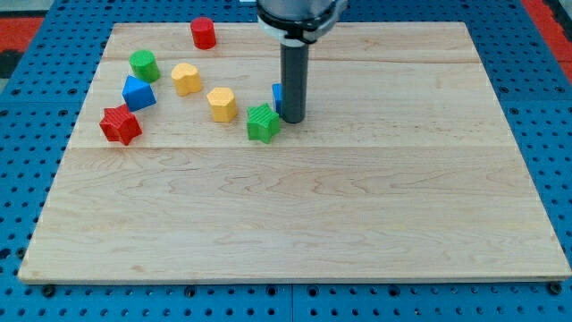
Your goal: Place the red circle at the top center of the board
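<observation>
My tip (293, 120) is resting on the wooden worktop (357, 215), a little toward the view's top of its middle; the rod is carrying no claw, so there is nothing to call wide, narrow or holding. A blue block (278, 97), mostly hidden so its shape cannot be made out, is sitting just to the view's left of the rod, seemingly touching it. A green star-like block (263, 123) is lying just beside my tip on its left. Farther left, a yellow hexagonal block (222, 104) and a second yellow block (186, 79) are sitting well apart from my tip. The red circle (203, 33) is standing well to the upper left of my tip, near the worktop's top edge and left of centre. Far to the left, a green cylinder (144, 65), a blue block (138, 93) and a red star-shaped block (120, 124) are clustering together.
</observation>
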Action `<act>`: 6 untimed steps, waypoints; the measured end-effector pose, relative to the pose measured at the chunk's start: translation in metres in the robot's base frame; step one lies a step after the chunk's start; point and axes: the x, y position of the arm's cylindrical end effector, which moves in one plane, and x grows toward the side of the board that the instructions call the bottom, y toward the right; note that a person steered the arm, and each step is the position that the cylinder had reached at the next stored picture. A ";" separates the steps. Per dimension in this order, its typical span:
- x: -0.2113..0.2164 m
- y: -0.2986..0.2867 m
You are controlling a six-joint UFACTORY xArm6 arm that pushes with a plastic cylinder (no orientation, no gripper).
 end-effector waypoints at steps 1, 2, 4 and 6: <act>-0.018 -0.001; -0.022 -0.001; -0.027 0.026; -0.122 0.104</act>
